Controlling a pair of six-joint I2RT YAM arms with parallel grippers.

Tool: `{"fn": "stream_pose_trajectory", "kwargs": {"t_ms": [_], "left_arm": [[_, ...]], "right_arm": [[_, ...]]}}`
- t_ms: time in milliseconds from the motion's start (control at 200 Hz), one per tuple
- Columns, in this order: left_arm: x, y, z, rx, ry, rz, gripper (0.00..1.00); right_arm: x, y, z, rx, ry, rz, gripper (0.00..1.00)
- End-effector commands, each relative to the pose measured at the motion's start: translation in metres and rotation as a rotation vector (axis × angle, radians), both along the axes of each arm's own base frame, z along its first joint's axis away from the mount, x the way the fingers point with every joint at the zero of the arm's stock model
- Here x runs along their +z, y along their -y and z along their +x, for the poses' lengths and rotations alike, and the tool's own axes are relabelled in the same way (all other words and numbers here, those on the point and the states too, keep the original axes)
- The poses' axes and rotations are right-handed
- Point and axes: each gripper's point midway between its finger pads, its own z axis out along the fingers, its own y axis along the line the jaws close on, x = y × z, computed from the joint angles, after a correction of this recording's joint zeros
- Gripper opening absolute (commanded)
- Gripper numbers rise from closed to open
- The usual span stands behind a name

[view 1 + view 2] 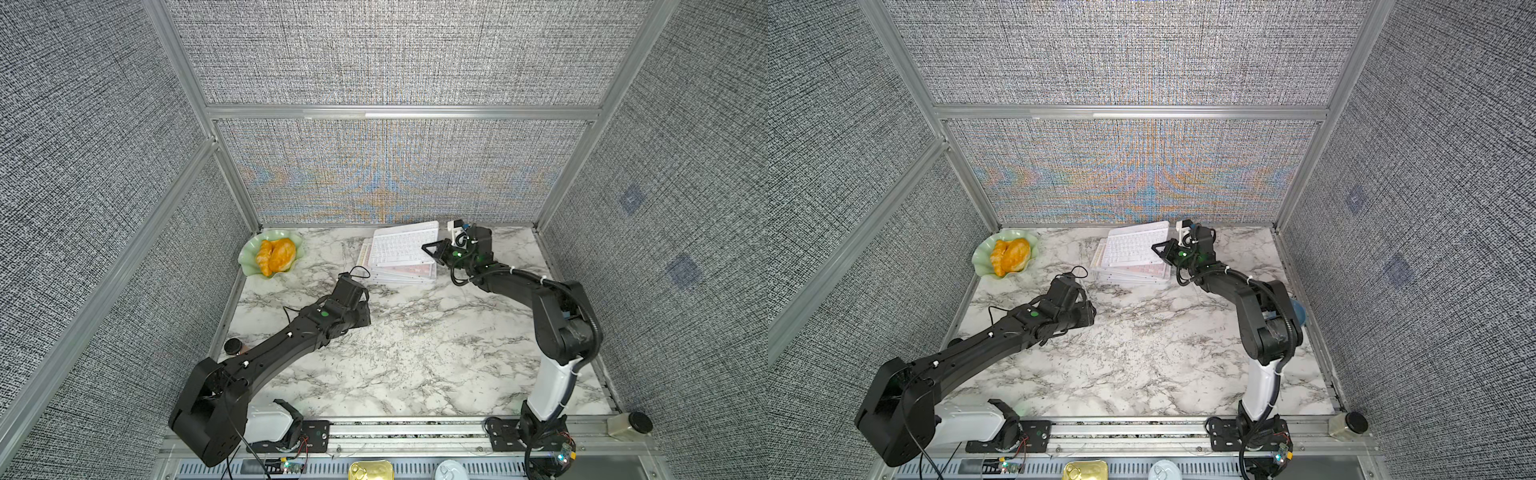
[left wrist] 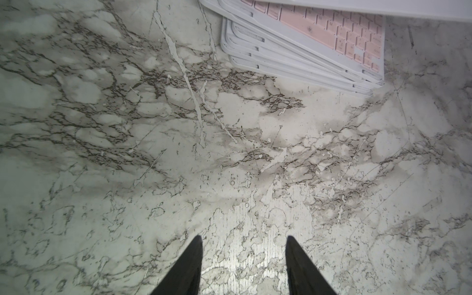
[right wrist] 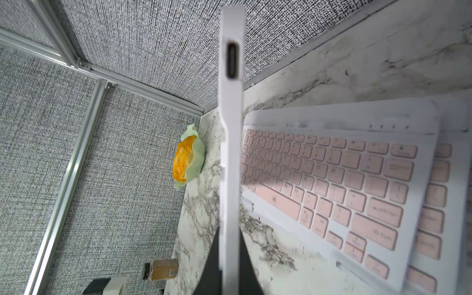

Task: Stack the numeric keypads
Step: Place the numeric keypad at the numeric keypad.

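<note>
white keypad (image 1: 404, 246) held over the stack (image 1: 401, 276)
right jaws pinch its edge at the bench's (image 1: 415, 357) far side; left jaws spread, empty. level it, square it to the stack (it's fanned), lower flat.

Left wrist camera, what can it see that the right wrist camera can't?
Only the left wrist view shows the left gripper, open with nothing between its tips, and the fanned side edges of the stack. Only the right wrist view shows the white keypad edge-on, pinched in the right gripper, plus a green dish holding an orange pastry, a brown jar and the walls. Both show the pink-keyed keypad lying topmost on the stack, and the marble table.
</note>
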Motion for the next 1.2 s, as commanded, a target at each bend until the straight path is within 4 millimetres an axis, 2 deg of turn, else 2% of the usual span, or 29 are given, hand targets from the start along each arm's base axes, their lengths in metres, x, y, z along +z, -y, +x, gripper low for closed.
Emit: {"fn": "stream_pose_trajectory", "kwargs": {"t_ms": [0,225,530,650,911,1196], "left_arm": [[0.0,-0.003,0.002,-0.006,0.004,0.032,0.54],[-0.002,-0.005,0.003,-0.003,-0.009,0.057,0.54],[-0.005,-0.004,0.003,-0.005,-0.021,0.057,0.54],[-0.005,-0.003,0.003,-0.008,-0.025,0.056,0.54],[-0.009,-0.002,0.002,-0.01,-0.034,0.054,0.54],[-0.013,-0.001,0.001,-0.012,-0.04,0.051,0.53]], "right_arm": [[0.018,-0.009,0.013,0.024,0.036,0.103,0.0],[-0.006,-0.015,0.022,0.051,-0.013,0.104,0.0],[-0.045,-0.008,0.023,0.045,-0.096,0.088,0.0],[-0.052,-0.002,0.024,0.031,-0.11,0.084,0.0],[-0.066,0.009,0.028,0.003,-0.142,0.061,0.24],[-0.082,0.028,0.028,-0.048,-0.168,-0.007,0.26]]}}
